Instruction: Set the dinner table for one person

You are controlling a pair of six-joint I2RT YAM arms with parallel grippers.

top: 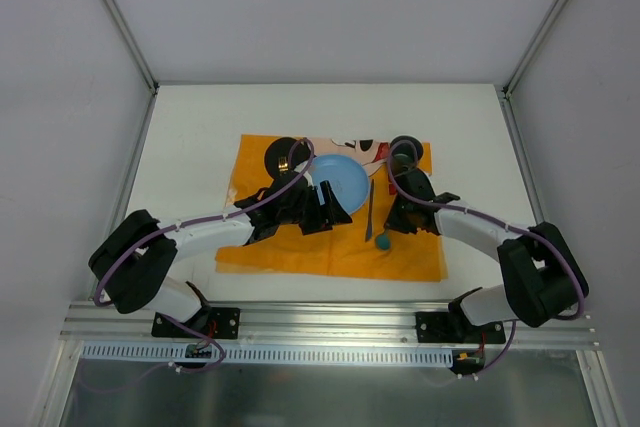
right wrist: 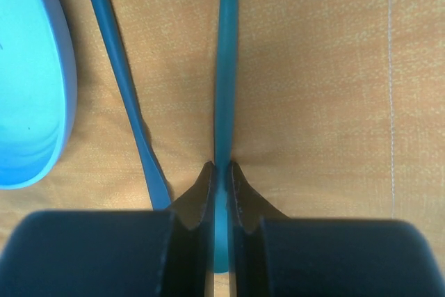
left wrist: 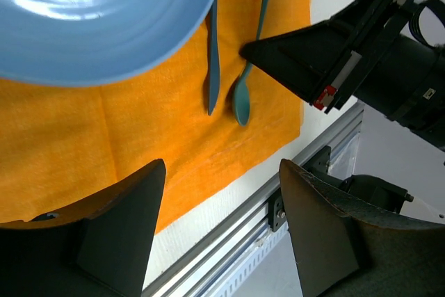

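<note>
Table: white top [top: 200,137] lay beneath the plate, reaching past it on every side.
Placemat: orange cloth [top: 300,257] was spread directly under the plate.
Plate: blue [top: 340,179], resting on the placemat.
Spoon: teal [right wrist: 224,67], near the plate's right side, on the placemat.
Slim utensil: teal [right wrist: 115,53], between plate and spoon.
Right claw: [right wrist: 222,172] pinched tight on the spoon's handle.
Left claw: [left wrist: 221,166] spread wide, empty, over the plate's near edge.

Bright, even light, soft shadows, pale sheen on the blue plate [left wrist: 104,19].
</note>
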